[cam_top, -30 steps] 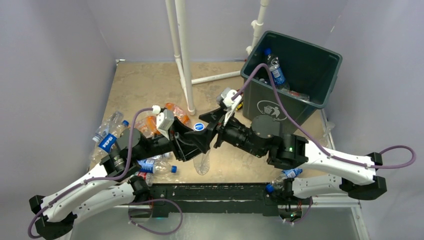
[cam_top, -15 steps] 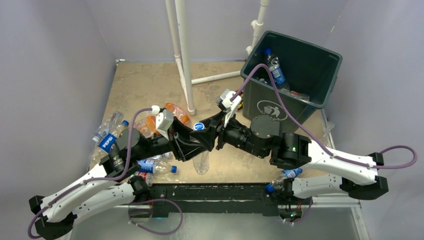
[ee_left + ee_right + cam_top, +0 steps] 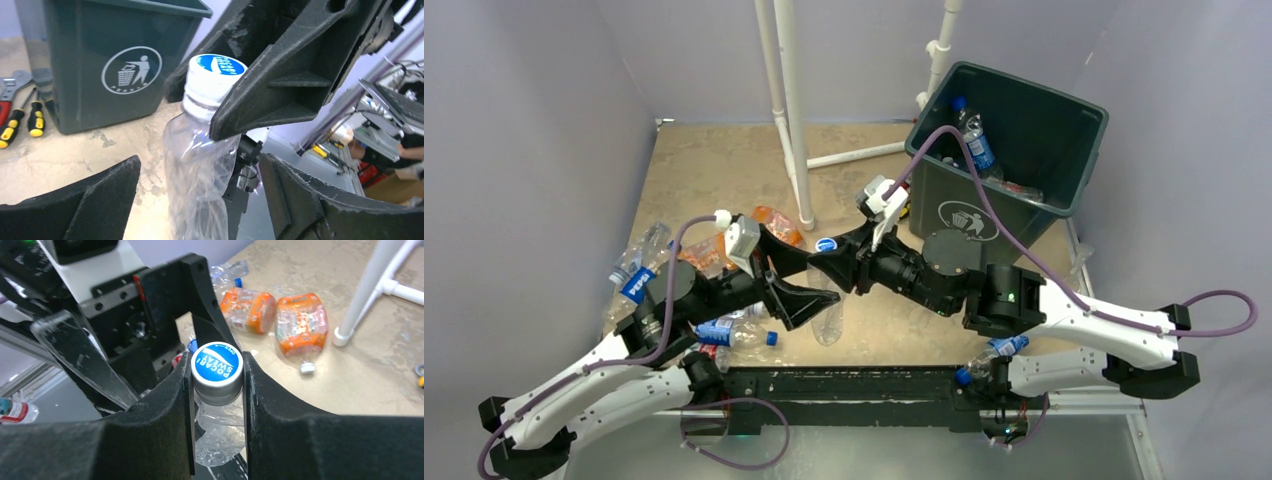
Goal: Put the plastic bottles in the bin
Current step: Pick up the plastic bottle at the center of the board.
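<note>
Top view: the bottle [image 3: 827,318] hung upright mid-frame, cap up, with the bin [image 3: 964,215] off to the upper right, on the right arm's side. Left wrist: the left fingers [image 3: 95,200] had let go since the earlier frame and stood wide apart either side. Right wrist: the right fingers [image 3: 165,405] were clamped on its neck.

Pocari Sweat bottle [image 3: 197,165] of clear, crinkled glossy plastic; right gripper [image 3: 217,371] matt, grainy black; bin [image 3: 75,65] smooth dark plastic; tabletop [image 3: 50,160] mottled, scuffed beige.

The right tool [image 3: 836,262] is clamped closed; the left tool [image 3: 802,298] stands spread wide beside it.
</note>
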### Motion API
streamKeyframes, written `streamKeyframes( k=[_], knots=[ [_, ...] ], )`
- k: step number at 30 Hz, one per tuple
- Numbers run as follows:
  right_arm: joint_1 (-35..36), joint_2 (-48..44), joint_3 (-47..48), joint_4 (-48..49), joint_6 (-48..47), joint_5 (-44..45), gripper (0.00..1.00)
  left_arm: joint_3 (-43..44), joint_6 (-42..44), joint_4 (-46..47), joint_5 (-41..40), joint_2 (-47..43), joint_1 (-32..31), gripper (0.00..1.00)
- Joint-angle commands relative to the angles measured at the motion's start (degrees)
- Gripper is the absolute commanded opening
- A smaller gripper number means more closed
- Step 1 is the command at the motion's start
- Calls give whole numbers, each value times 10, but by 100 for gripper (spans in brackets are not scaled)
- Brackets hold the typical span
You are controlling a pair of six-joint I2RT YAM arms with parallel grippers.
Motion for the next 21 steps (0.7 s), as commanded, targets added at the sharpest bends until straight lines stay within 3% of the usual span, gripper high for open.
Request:
streamKeyframes(
  k=[1, 8, 15, 17, 21],
  knots=[
    [-1, -39, 35, -21, -22, 61, 0, 11, -30, -9, -92, -37, -1, 91],
    [-1, -110, 110, -62, -79, 194, 0, -36, -79, -33, -314, -197, -1, 97],
    [-1, -147, 120, 88, -226, 306, 0, -96, -90, -41, -407, -293, -1, 99],
    [-1, -136, 111, 173, -301, 325, 0, -105, -96, -46, -432, -285, -1, 99],
    [-1, -72, 101, 422, -549, 366, 0, -124, -175, -68, -533, -250, -1, 99]
  ],
)
